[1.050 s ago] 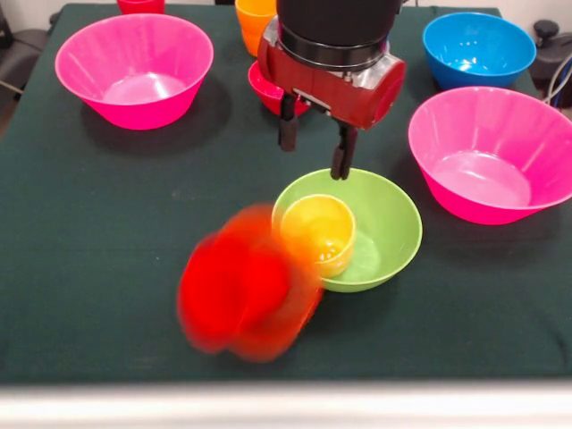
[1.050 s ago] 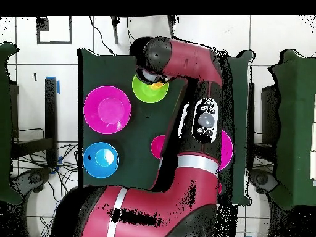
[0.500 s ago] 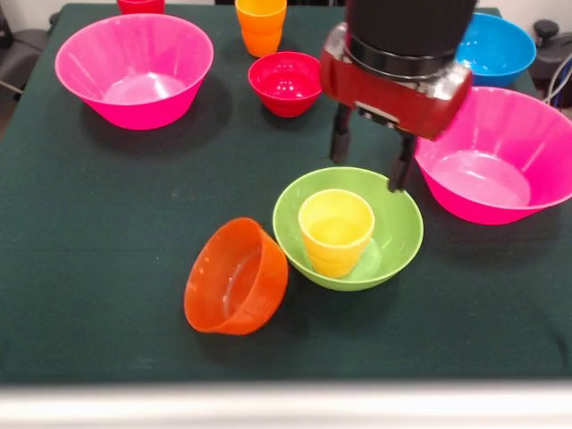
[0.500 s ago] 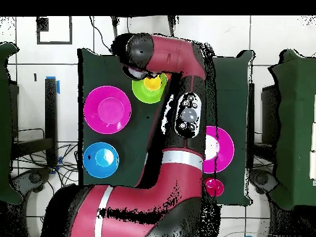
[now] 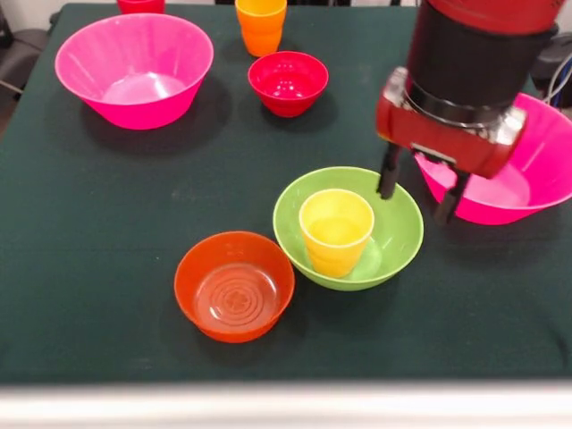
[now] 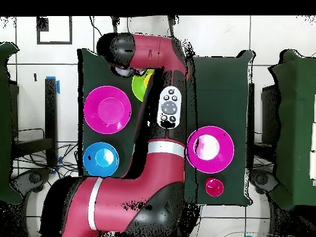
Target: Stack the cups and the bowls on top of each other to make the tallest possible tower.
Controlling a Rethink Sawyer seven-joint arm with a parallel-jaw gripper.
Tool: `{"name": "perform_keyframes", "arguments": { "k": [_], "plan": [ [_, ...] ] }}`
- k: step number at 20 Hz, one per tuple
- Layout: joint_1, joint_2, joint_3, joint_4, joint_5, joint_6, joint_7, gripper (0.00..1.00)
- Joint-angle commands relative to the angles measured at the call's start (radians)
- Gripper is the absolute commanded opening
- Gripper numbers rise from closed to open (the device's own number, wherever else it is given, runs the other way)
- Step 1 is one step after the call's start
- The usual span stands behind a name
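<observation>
Gripper (image 5: 419, 190) hung wide open, empty, right of centre. Orange bowl (image 5: 234, 286) sat upright on cloth beside lime-green bowl (image 5: 394, 234) holding yellow cup (image 5: 336, 231); unstacked.

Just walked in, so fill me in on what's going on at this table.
A robot arm is building a tower of cups and bowls. The yellow cup stands in the lime-green bowl; the orange bowl sits upright on the table beside them, not stacked. The hand hangs open and empty by the green bowl's rim.
</observation>
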Motion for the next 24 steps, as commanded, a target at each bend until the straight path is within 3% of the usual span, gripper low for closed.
{"name": "perform_keyframes", "arguments": {
  "k": [1, 3, 10, 16, 19, 22, 23, 24],
  "plan": [
    [0.044, 0.120, 0.031, -0.157, -0.017, 0.174, 0.107, 1.00],
    [0.055, 0.129, 0.028, -0.164, -0.014, 0.172, 0.116, 1.00],
    [0.096, 0.241, -0.015, -0.391, 0.020, 0.272, 0.174, 1.00],
    [0.124, 0.341, -0.100, -0.557, 0.100, 0.334, 0.218, 1.00],
    [0.135, 0.393, -0.200, -0.612, 0.192, 0.330, 0.241, 1.00],
    [0.145, 0.465, -0.323, -0.640, 0.325, 0.255, 0.271, 1.00],
    [0.137, 0.478, -0.339, -0.637, 0.332, 0.231, 0.264, 1.00],
    [0.135, 0.497, -0.397, -0.645, 0.394, 0.222, 0.269, 1.00]
  ]
}}
